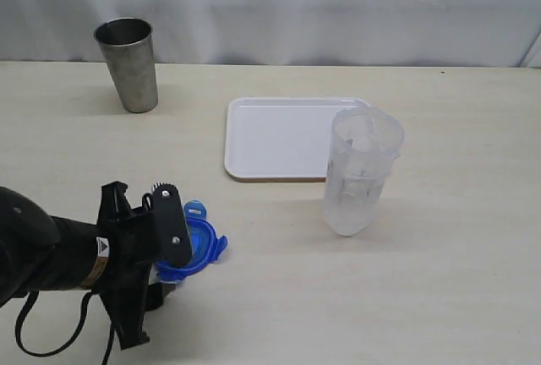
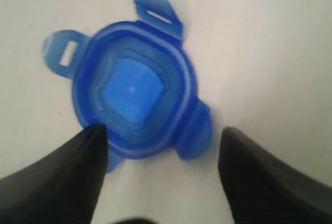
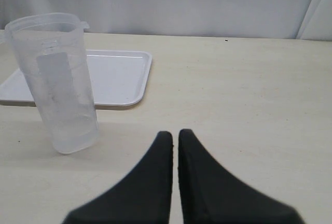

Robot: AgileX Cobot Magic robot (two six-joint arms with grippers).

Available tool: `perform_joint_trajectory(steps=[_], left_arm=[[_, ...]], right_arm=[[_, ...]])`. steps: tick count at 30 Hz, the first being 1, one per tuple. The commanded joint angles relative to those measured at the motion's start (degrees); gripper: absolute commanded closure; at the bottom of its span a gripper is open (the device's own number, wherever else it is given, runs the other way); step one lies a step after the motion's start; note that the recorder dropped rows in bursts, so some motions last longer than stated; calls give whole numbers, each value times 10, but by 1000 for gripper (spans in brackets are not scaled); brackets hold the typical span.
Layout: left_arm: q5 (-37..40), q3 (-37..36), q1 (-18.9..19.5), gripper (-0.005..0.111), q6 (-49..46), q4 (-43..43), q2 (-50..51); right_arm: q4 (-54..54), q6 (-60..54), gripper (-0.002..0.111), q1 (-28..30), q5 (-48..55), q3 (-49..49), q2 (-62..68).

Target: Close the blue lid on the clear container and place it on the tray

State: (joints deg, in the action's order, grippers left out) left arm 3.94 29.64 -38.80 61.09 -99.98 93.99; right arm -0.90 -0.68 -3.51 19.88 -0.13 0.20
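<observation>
Left fingers [image 2: 62, 182]: black and spread apart at the near left of the surface [image 1: 439, 289], set low over the blue lid [image 2: 135, 92]. One tip overlaps the lid's rim. The other stands clear, beside a flap. Nothing is clamped.
Blue lid: lies flat on the surface at the near left, well apart from the clear container [image 1: 359, 175]. Raised rings around a square middle face up. Four flaps splay outward, two of them showing slots and one partly hidden behind a finger.
Left arm [image 1: 51, 255]: black, comes in from the near left edge and covers part of the lid in the exterior view.
Clear container: upright with its mouth open, right of centre. It stands on the surface just near of the near right corner of the tray [image 1: 270, 137], with its base off the tray. A pale rectangular patch shows on its wall.
Tray: white and flat with a low rim and rounded corners, at mid surface.
Right fingers [image 3: 150, 182]: black, pressed together with nothing between them, high over the surface to the right of the container.
Steel cup [image 1: 127, 65]: upright with its mouth up, far left, well apart from everything else.
Backdrop [image 1: 338, 2]: white curtain along the far edge.
</observation>
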Motion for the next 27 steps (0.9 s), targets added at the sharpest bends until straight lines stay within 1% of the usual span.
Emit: perform_joint_trajectory(steps=[1,3,5,7,8,9,11,13,17,20,22,24,27], left_arm=[[15,7,-2,46,114,7,-72],[25,7,-2,47,157,8,-100],[60,7,-2,50,215,29,-119],[124,7,-2,56,265,73,-126],[141,7,1,59,272,102,-126],[141,7,8,62,272,124,-125],[113,7,35,65,275,174,-117],[65,8,66,65,275,193,-105],[-44,23,138,65,275,193,-63],[-142,32,175,65,274,170,-23],[-188,37,187,65,272,167,-2],[-190,43,191,65,268,163,19],[-156,52,191,65,261,163,50]], right_arm=[[2,1,104,2,-1,1,-2],[2,1,104,2,-1,1,-2],[2,1,104,2,-1,1,-2],[2,1,104,2,-1,1,-2],[2,1,104,2,-1,1,-2],[2,1,104,2,-1,1,-2],[2,1,104,2,-1,1,-2],[2,1,104,2,-1,1,-2],[2,1,104,2,-1,1,-2],[2,1,104,2,-1,1,-2],[2,1,104,2,-1,1,-2],[2,1,104,2,-1,1,-2],[2,1,104,2,-1,1,-2]])
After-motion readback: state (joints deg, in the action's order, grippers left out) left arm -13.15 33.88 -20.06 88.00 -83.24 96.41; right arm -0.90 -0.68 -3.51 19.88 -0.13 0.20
